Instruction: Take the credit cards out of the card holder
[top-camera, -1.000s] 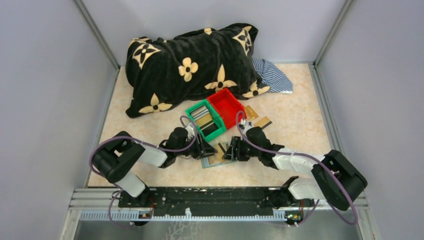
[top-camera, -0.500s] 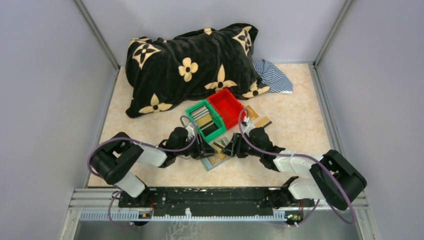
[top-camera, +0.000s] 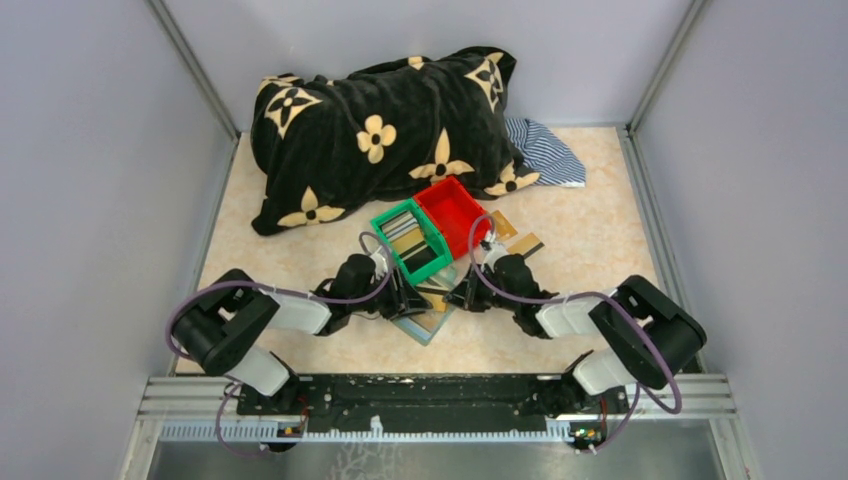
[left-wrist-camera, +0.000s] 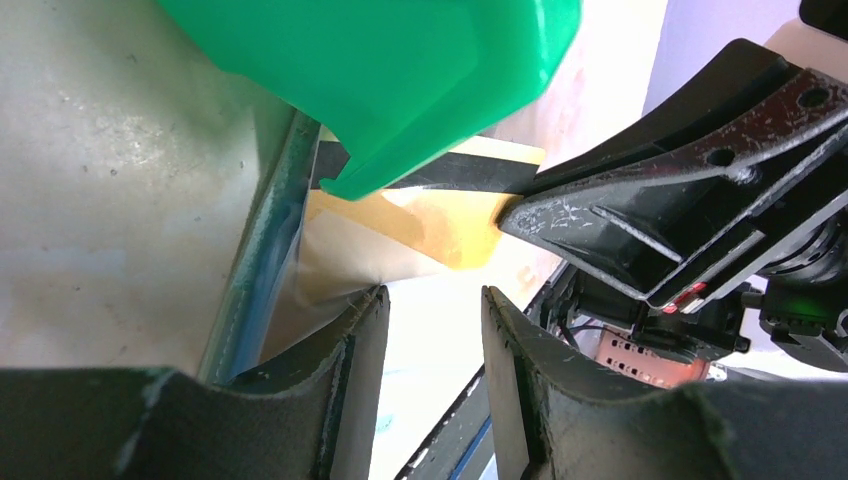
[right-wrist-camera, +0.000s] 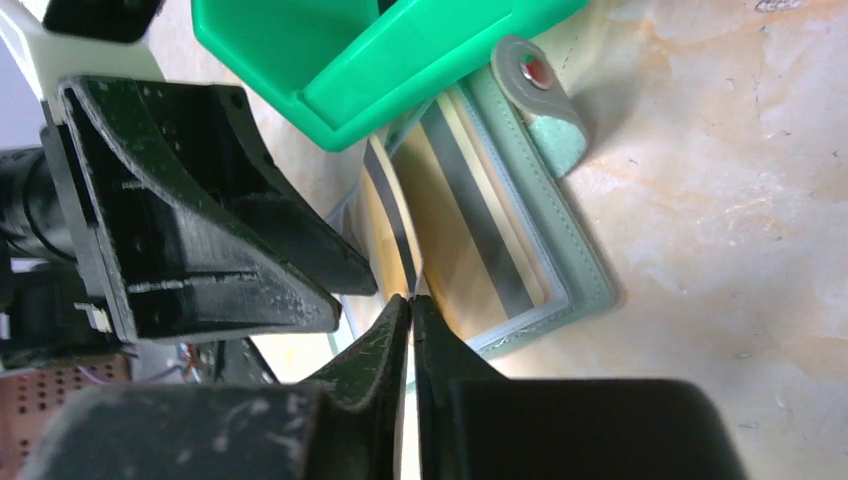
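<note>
The right jaws are pinched shut on the near edge of a gold card (right-wrist-camera: 392, 215), which stands on edge and bows slightly as it leaves the card holder (right-wrist-camera: 565, 262). The left jaws stand apart with nothing visible between them, low against the holder's clear pocket. The holder lies open on the worktop (top-camera: 585, 265) between the two arms, its snap tab (right-wrist-camera: 535, 90) pointing away. A second striped card (right-wrist-camera: 480, 225) lies flat in its pocket.

The grip is only a thin bite at the card's edge, so a pull could slip off. With the left jaws not clamping, the soft holder may also drag along.

The green bin (right-wrist-camera: 380, 50) overhangs the holder's far side, and its rim could catch the rising card. Beyond sit the red bin (top-camera: 455, 212), loose cards (top-camera: 522, 243), a striped cloth (top-camera: 545, 150) and a black flowered blanket (top-camera: 380, 130).
</note>
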